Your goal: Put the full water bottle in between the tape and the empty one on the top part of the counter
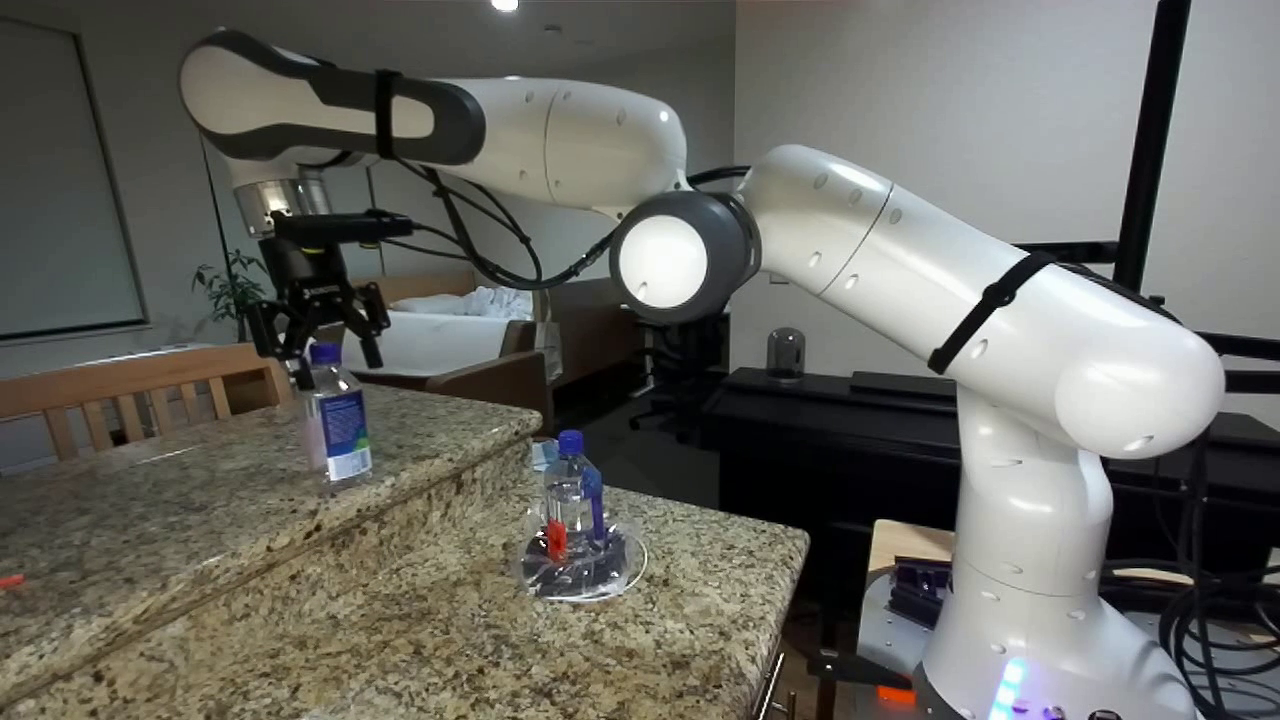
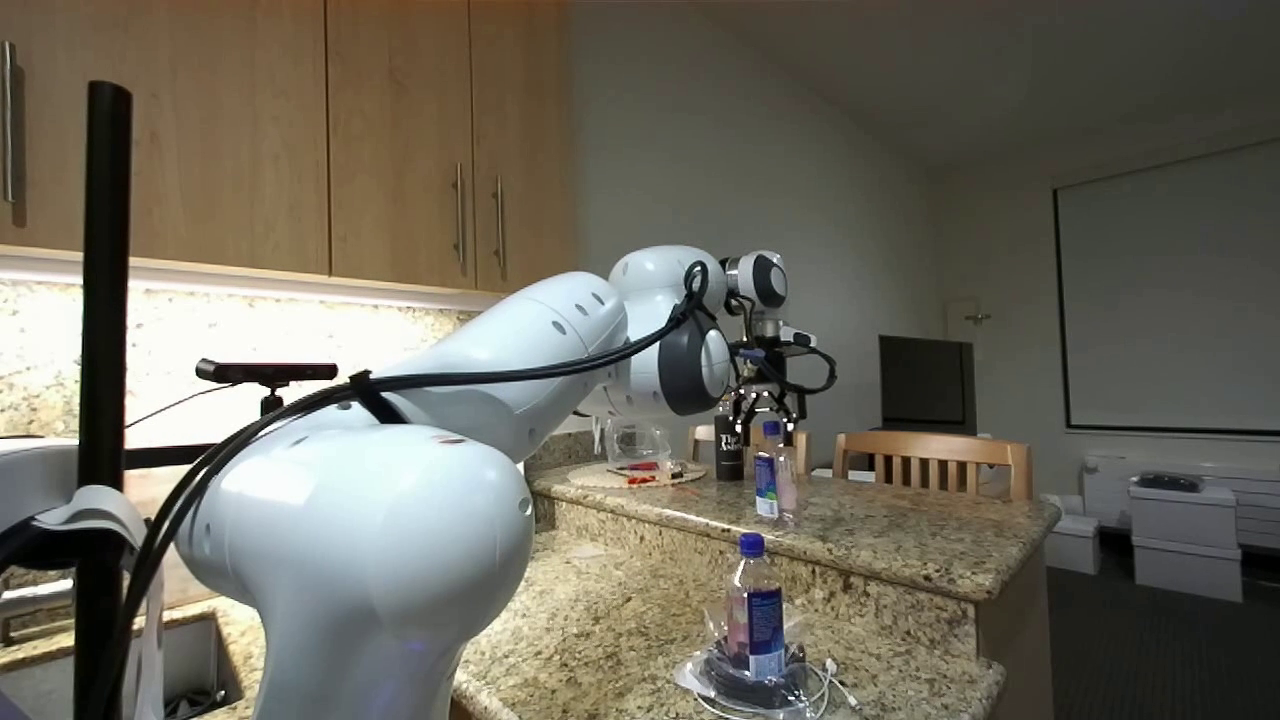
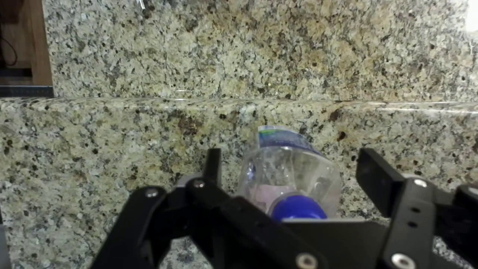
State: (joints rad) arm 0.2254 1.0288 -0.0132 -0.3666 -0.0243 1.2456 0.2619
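Your end effector (image 3: 293, 168) is released: its two fingers (image 3: 381, 179) stand spread on either side of the upper bottle (image 1: 340, 430), and in the wrist view you see granite between each fingertip and the bottle. The upper bottle stands upright on the top part of the counter (image 1: 150, 520), near its edge, its blue cap (image 3: 298, 207) beneath the end effector. Down from the upper bottle, on the lower tier (image 1: 420, 640), you have the lower bottle (image 2: 756, 610), also upright and blue-capped. Below the upper bottle too lies the tape (image 1: 578, 580), a flat dark ring in clear plastic, at the lower bottle's foot; you cannot tell whether that bottle stands on the ring or inside it. Nor can you tell which bottle is full. In an exterior view, beyond the upper bottle, you see a black cylinder (image 2: 729, 465) with white lettering and a round mat (image 2: 590, 477).
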